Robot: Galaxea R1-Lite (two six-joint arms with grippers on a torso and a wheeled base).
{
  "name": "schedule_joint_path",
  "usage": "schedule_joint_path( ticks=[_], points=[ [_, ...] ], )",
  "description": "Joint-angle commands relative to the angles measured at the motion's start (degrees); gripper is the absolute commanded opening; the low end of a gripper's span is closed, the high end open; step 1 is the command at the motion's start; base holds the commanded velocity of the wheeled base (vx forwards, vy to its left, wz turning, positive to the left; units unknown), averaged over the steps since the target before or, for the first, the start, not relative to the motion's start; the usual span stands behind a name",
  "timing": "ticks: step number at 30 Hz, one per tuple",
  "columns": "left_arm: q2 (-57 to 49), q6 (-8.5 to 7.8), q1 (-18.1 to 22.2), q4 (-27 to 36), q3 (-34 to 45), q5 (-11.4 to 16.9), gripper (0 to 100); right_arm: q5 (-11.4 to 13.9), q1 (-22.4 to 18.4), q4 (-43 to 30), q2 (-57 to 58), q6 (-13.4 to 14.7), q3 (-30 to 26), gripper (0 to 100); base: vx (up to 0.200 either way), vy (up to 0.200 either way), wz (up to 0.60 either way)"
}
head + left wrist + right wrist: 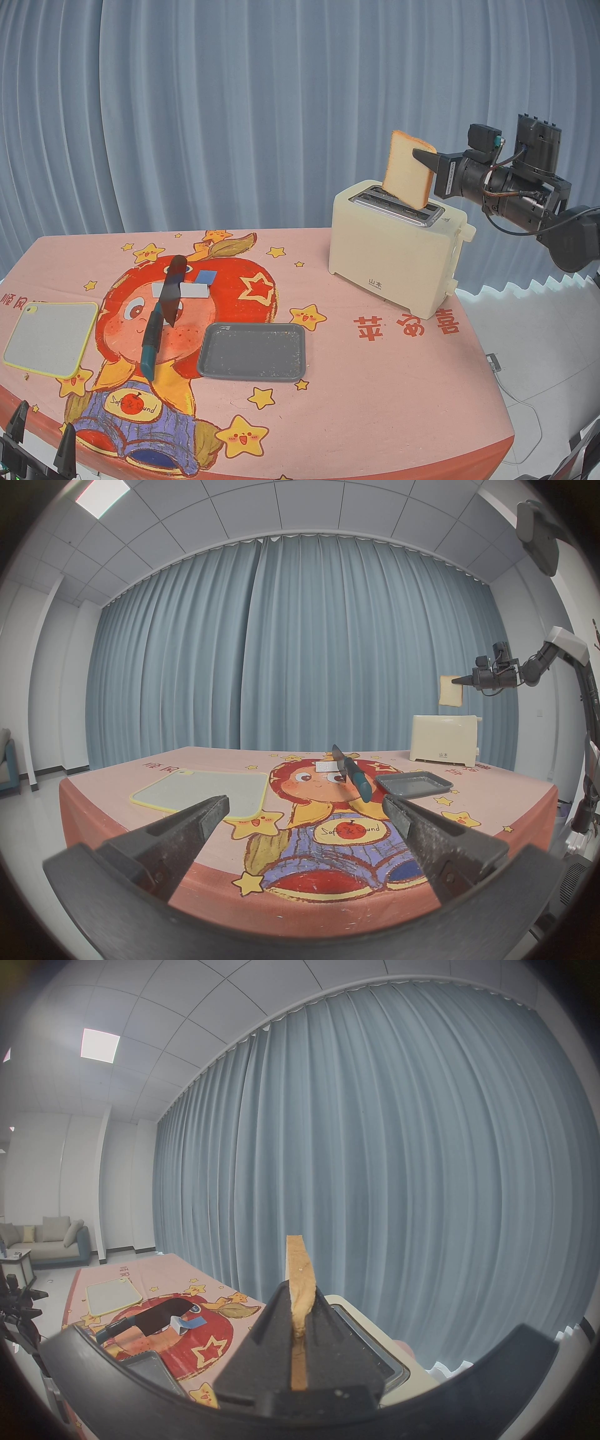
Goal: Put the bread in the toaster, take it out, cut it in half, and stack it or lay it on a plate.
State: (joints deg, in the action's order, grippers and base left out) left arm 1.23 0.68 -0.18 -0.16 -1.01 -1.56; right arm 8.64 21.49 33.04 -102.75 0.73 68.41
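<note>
A slice of bread [407, 169] hangs tilted just above the slots of the cream toaster [396, 247] at the table's back right. My right gripper [427, 159] is shut on the slice's upper right edge; in the right wrist view the bread [300, 1284] stands edge-on between the fingers. A grey plate [252, 351] lies mid-table. The knife [161, 309] with a teal handle rests on a small stand to its left. A cutting board [50, 338] with a yellow rim lies at the far left. My left gripper [306, 839] is open, low before the table's front edge.
The table wears a pink cartoon cloth [350, 400]. A blue curtain hangs behind it. A cable [519, 406] runs over the floor to the right of the table.
</note>
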Motion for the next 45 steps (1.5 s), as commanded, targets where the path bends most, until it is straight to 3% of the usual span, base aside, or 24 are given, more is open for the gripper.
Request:
schedule_joint_path(
  ticks=[1,8,14,16,20,27,33,36,45],
  points=[
    [0.09,0.02,0.01,-0.02,1.01,-0.02,100,0.06,1.01,0.27,3.26,0.15,-3.11,0,0.000,0.000,0.00],
    [0.09,0.02,0.01,-0.02,1.01,-0.02,100,0.32,3.56,4.49,6.07,-0.20,-12.43,0,0.000,0.000,0.00],
    [0.09,0.02,0.01,-0.02,1.01,-0.02,100,0.15,6.11,15.30,7.83,0.15,-22.97,0,0.000,0.000,0.00],
    [0.09,0.02,0.01,-0.02,1.01,-0.02,100,0.06,6.37,16.18,8.01,0.06,-24.12,0,0.000,0.000,0.00],
    [0.09,0.02,0.01,-0.02,1.01,-0.02,100,0.15,8.22,25.76,9.06,-0.20,-33.61,0,0.000,0.000,0.00],
    [0.09,0.02,0.01,-0.02,1.01,-0.02,100,-0.03,8.48,39.74,9.50,0.06,-43.72,0,0.000,0.000,0.00],
    [0.09,0.02,0.01,-0.02,1.01,-0.02,100,0.32,7.78,46.94,9.59,0.85,-48.37,0,0.000,0.000,0.00],
    [0.09,0.02,0.01,-0.02,1.01,-0.02,100,0.06,7.78,53.98,9.85,4.54,-50.75,0,0.000,0.000,0.00],
    [0.09,0.02,0.01,-0.02,1.01,-0.02,100,-0.56,7.86,54.50,10.47,5.33,-53.21,0,0.000,0.000,0.00]
  ],
)
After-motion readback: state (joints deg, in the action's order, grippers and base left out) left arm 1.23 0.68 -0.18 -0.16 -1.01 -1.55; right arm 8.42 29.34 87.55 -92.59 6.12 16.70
